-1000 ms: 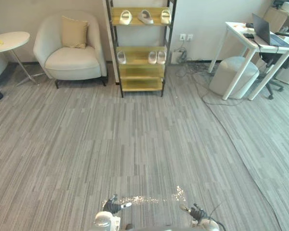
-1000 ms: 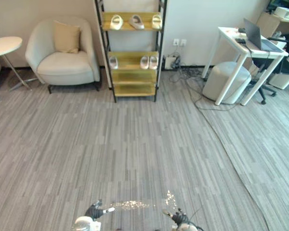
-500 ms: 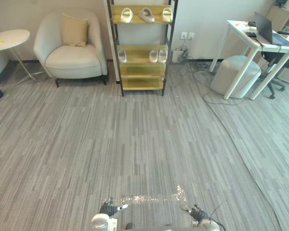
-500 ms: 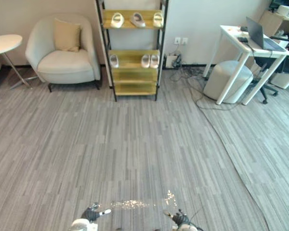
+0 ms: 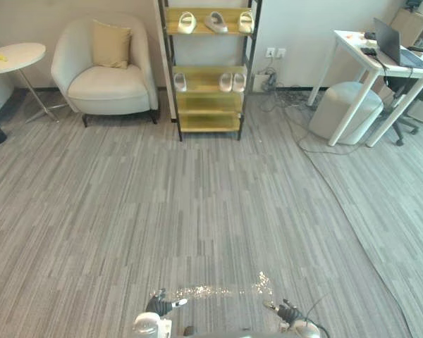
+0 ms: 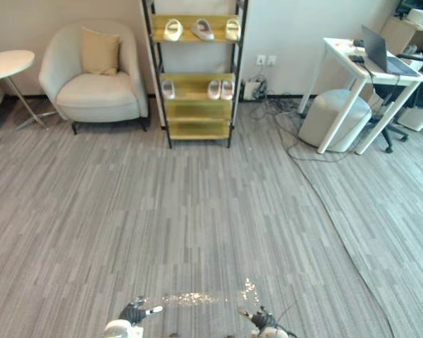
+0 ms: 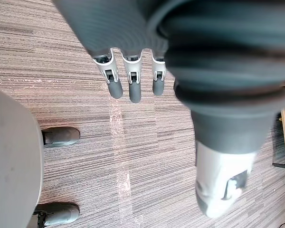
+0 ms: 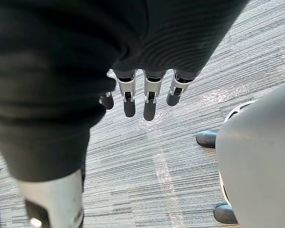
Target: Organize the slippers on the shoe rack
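Left hand (image 7: 133, 76) and right hand (image 8: 150, 95) hang low over the grey carpeted floor (image 5: 197, 204), fingers straight and relaxed, grasping nothing. Well apart from them, against the far wall, the shoe rack (image 5: 209, 104) carries the pale slippers (image 5: 216, 22): three on the top shelf, and on the shelf below one at left and a pair side by side at right. An armchair (image 5: 106, 77) stands just beside the rack.

You had your right hand (image 8: 133, 42) hanging over the grey striped carpet (image 8: 147, 161); its fingers (image 8: 150, 102) were straight, loose, side by side; the thumb (image 8: 57, 199) stood apart from them; a pale shiny streak (image 8: 223, 95) crossed the carpet past the fingertips.
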